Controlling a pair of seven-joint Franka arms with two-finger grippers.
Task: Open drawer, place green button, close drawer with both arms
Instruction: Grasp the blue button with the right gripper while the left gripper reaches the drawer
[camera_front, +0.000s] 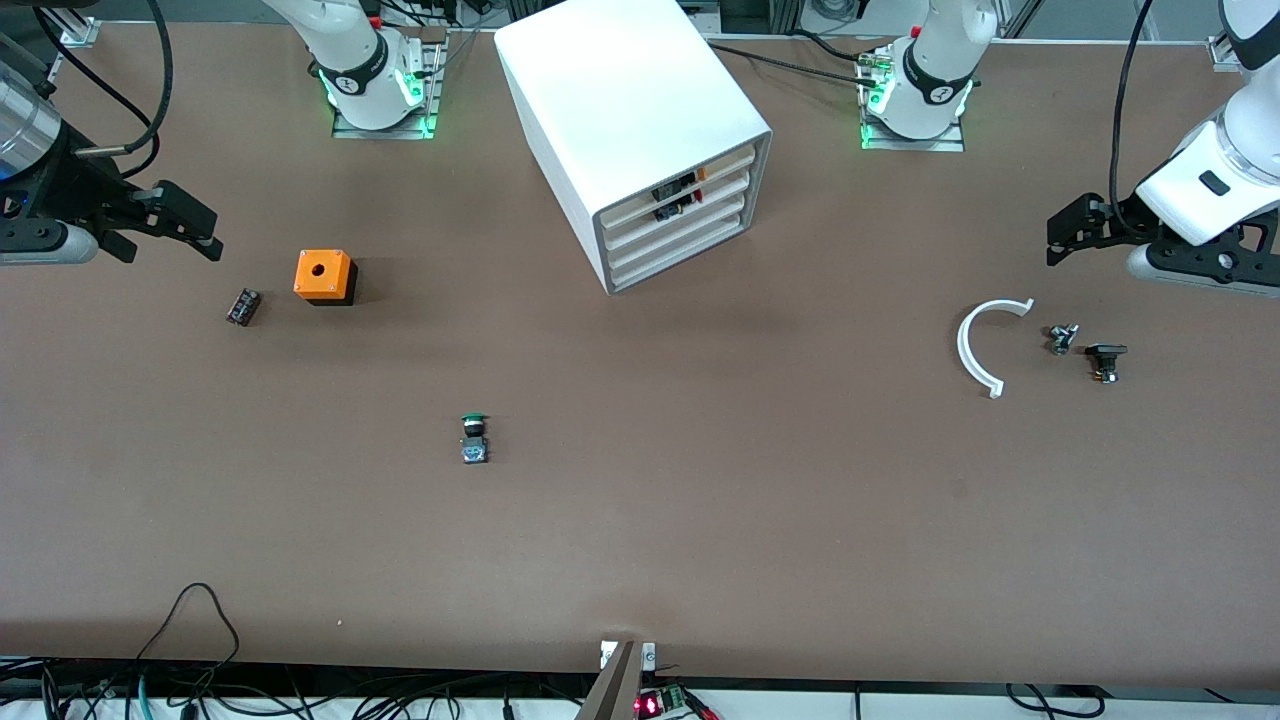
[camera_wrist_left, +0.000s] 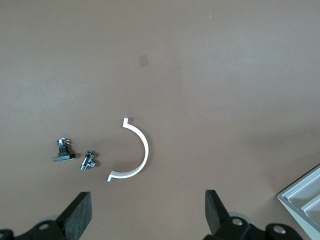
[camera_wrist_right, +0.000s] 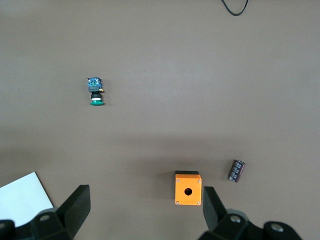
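Observation:
The white four-drawer cabinet (camera_front: 640, 120) stands between the two arm bases, and all of its drawers are pushed in. The lower two drawers (camera_front: 678, 245) show plain white fronts. The button (camera_front: 474, 438) (camera_wrist_right: 96, 92), with its green cap, lies on its side on the open table, nearer to the front camera than the cabinet. My right gripper (camera_front: 197, 228) (camera_wrist_right: 144, 204) hangs open and empty over the table at the right arm's end, beside the orange box. My left gripper (camera_front: 1062, 236) (camera_wrist_left: 147, 207) hangs open and empty over the left arm's end, above the white half-ring.
An orange box with a hole (camera_front: 324, 275) (camera_wrist_right: 188, 188) and a small dark cylinder (camera_front: 243, 306) lie at the right arm's end. A white half-ring (camera_front: 985, 345) (camera_wrist_left: 135, 150), a small metal part (camera_front: 1062, 338) and a black part (camera_front: 1105, 358) lie at the left arm's end.

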